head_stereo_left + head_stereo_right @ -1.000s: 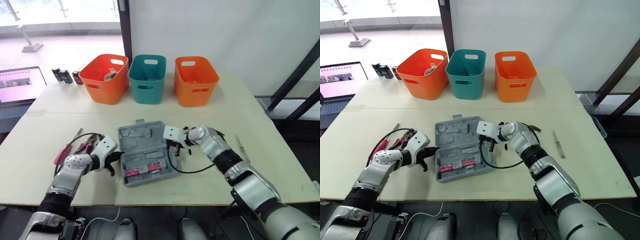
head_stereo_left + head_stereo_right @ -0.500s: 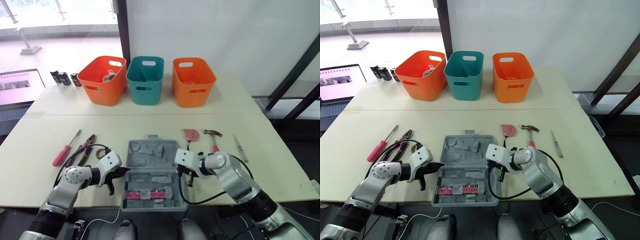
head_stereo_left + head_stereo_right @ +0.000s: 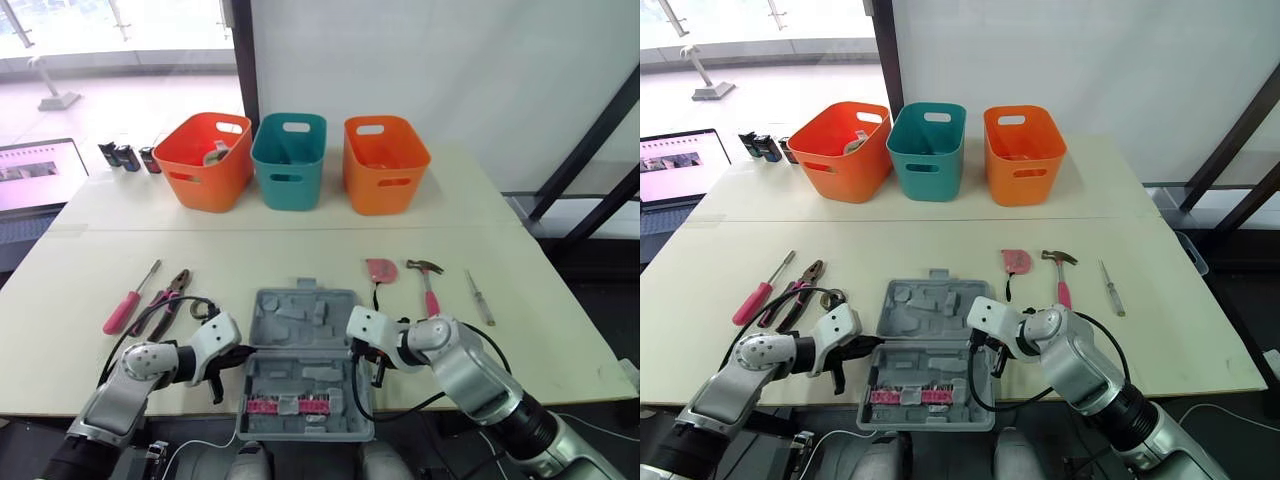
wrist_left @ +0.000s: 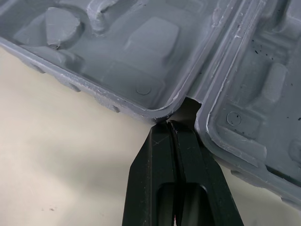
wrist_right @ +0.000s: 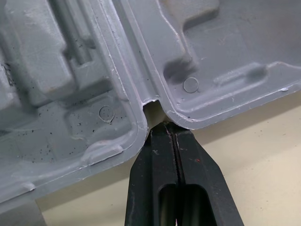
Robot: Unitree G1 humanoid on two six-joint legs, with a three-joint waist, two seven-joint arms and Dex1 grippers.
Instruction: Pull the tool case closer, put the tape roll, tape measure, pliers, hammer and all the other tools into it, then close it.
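The grey tool case (image 3: 303, 345) lies open and flat at the table's front edge, with a row of pink bits (image 3: 285, 406) in its near half. My left gripper (image 3: 240, 357) is shut, its tips (image 4: 171, 125) pressed into the hinge notch on the case's left side. On the right side, my right gripper (image 3: 368, 362) is also shut, its tips (image 5: 172, 127) at the opposite hinge notch. Left of the case lie a red screwdriver (image 3: 126, 304), pliers (image 3: 166, 299) and a tape roll (image 3: 198, 307). To its right are a pink tape measure (image 3: 381, 270), a hammer (image 3: 428, 280) and a thin screwdriver (image 3: 479, 296).
Three bins stand in a row at the back: orange (image 3: 205, 160), teal (image 3: 288, 160), orange (image 3: 386, 165). A laptop (image 3: 40, 172) and small dark items (image 3: 125, 155) sit at the far left. Black cables loop beside each wrist.
The case has slid toward the front edge and turned square to me, with both shut grippers staying at its hinge ends. The head camera has also shifted.
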